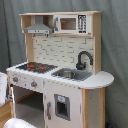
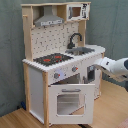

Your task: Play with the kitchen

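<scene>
The kitchen (image 1: 60,75) is a toy of pale wood and white panels, in both exterior views. It has a black-red stovetop (image 2: 52,59), a grey sink (image 2: 82,50), a black faucet (image 2: 75,39) and a grey hood (image 2: 49,20). Its oven door (image 2: 70,102) hangs out from the front, and the oven space (image 1: 30,107) shows open. My gripper (image 2: 100,63) is at the tip of the white arm (image 2: 116,68), which reaches in from the second exterior view's right. It is well clear of the small cabinet door (image 2: 91,73) under the sink.
The kitchen stands on a wooden floor (image 2: 107,107) against a grey curtain (image 1: 115,45). White arm parts (image 1: 17,122) fill the bottom left corner of the first exterior view. A rounded side counter (image 1: 97,80) sticks out past the sink.
</scene>
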Robot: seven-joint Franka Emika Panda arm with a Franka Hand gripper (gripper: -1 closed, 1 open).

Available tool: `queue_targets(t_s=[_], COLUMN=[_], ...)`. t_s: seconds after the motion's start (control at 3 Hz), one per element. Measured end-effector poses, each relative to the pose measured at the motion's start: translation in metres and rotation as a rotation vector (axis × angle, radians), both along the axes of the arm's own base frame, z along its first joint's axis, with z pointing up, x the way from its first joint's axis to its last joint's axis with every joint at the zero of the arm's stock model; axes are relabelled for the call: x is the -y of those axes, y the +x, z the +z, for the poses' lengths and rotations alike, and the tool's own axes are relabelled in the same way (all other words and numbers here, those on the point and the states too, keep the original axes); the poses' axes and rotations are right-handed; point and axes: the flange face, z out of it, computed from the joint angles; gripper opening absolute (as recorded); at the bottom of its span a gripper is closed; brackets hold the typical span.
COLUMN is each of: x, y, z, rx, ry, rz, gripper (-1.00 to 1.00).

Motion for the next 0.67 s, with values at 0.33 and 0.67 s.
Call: queue_targets(t_s=[0.33, 0.67], x=[0.002, 0.002], y=[0.018, 0.037], z=[0.005, -0.005], rx=[-0.057, -0.124], ry=[0.038, 0.075], rz=[0.034, 0.055], gripper=[1.0, 1.0])
